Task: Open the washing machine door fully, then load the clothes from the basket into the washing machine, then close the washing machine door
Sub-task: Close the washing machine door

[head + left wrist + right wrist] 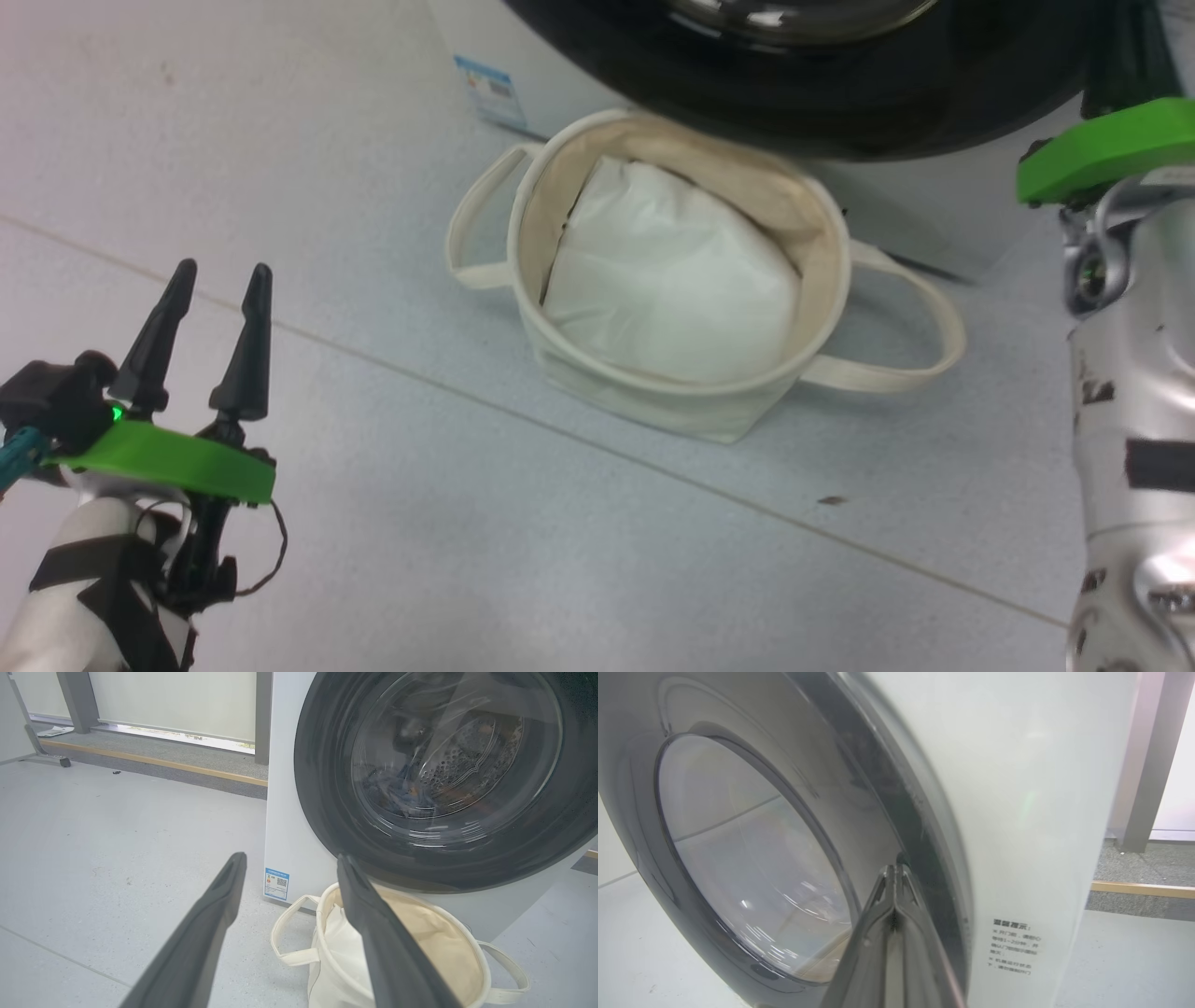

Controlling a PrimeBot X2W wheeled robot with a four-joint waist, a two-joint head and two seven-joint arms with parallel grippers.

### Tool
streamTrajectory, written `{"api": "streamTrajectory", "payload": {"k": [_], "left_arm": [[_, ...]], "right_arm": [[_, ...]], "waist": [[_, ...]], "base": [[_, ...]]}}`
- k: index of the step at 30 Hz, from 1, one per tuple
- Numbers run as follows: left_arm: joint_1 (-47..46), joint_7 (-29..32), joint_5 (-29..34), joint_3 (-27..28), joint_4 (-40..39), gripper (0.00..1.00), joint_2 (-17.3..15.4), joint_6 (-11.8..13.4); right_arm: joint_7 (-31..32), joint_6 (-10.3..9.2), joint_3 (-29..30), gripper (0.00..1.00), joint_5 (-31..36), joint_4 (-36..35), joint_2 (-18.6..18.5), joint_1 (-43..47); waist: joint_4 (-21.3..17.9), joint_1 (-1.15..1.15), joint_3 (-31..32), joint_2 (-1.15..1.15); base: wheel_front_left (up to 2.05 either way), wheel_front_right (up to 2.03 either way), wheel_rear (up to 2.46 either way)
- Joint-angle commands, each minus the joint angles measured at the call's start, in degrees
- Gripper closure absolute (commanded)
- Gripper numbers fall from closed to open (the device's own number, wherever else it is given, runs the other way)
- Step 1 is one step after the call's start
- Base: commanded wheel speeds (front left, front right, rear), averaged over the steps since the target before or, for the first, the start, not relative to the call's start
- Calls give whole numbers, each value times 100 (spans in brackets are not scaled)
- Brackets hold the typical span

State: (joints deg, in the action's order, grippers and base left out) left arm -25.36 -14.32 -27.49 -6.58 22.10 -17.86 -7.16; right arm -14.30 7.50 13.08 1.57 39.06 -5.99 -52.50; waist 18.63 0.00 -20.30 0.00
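The left jaws are standing spread wide over the floor (467, 541), gripping nothing, their dark fingers (159, 331) pointing forward, past the basket's left side. The basket is sitting on the floor just in front of the washing machine (289, 826), below its door (322, 812), and is holding a plain white cloth (672, 289). The door is lying against the machine's front, and something bluish is showing dimly in the drum behind the glass. The right jaws are pressing together on nothing, their fingers (878, 933) reaching the door's black rim.
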Motion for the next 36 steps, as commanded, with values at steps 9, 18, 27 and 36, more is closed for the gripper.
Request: {"api": "streamTrajectory", "payload": {"k": [9, 18, 27, 36], "left_arm": [[251, -68, -371, 205, -86, 0, -357, -33], [908, -68, -760, 242, -202, 0, -565, -33], [1087, -68, -792, 330, -299, 0, -517, -33], [1063, -68, -786, 321, -269, 0, -502, -33]], "right_arm": [[-70, -1, -1308, 0, -617, -955, 267, 1528], [-70, -1, -1918, 0, -1205, -2075, 146, 3176], [-70, -1, -1704, 0, -1416, -2496, 65, 3884], [-70, -1, -1744, 0, -1386, -2504, 74, 3976]], "waist": [[-826, 0, 1043, 0], [-1733, 0, 1847, 0], [-2089, 0, 1995, 0], [-2088, 0, 2017, 0]], "base": [[0, 0, 0], [0, 0, 0], [0, 0, 0], [0, 0, 0]]}}
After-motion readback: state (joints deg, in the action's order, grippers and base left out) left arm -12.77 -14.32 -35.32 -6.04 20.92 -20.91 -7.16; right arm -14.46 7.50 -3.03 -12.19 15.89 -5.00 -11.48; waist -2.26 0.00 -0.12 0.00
